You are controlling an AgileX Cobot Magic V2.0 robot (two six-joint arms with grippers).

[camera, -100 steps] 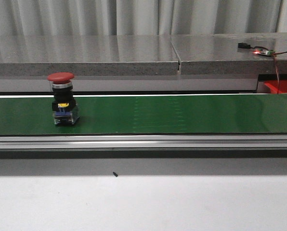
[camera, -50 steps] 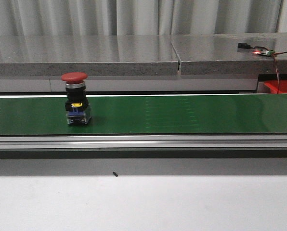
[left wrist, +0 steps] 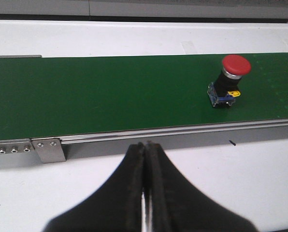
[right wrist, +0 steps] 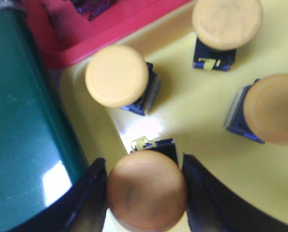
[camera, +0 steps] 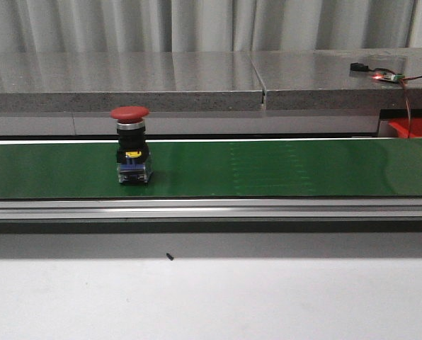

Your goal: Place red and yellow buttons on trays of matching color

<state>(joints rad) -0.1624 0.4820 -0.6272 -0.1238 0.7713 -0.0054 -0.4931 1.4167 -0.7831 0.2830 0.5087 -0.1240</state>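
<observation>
1. A red button [camera: 131, 153] with a smooth mushroom-shaped cap, a black barrel and a clear, blue-tinted base is standing upright on the matte green belt [camera: 282, 168], seen in the front view. In the left wrist view it [left wrist: 228, 80] is lying well ahead of the jaws and off to one side, on the belt [left wrist: 95, 94].
2. The left gripper [left wrist: 145, 159] is hovering over the pale, smooth surface [left wrist: 240, 179] just short of the belt's aluminium side rail [left wrist: 173, 135]; its black tapering jaws are pressing together with nothing between them.
3. The right gripper [right wrist: 145, 186] is showing two dark jaws standing on either side of a yellow button [right wrist: 147, 189] with a rounded, dome-like cap; whether they are pinching it or merely flanking it cannot be told.
4. That button is sitting in a glossy yellow tray [right wrist: 202, 145] with a raised, rounded rim. Three more yellow buttons [right wrist: 117, 76] [right wrist: 226, 23] [right wrist: 272, 115] are standing beyond the jaws, each on a dark blue-tinted base.
5. A red tray [right wrist: 110, 34] of shiny plastic is lying just beyond the yellow one, touching its rim; in the front view only its corner [camera: 413, 128] is showing, behind the belt.
</observation>
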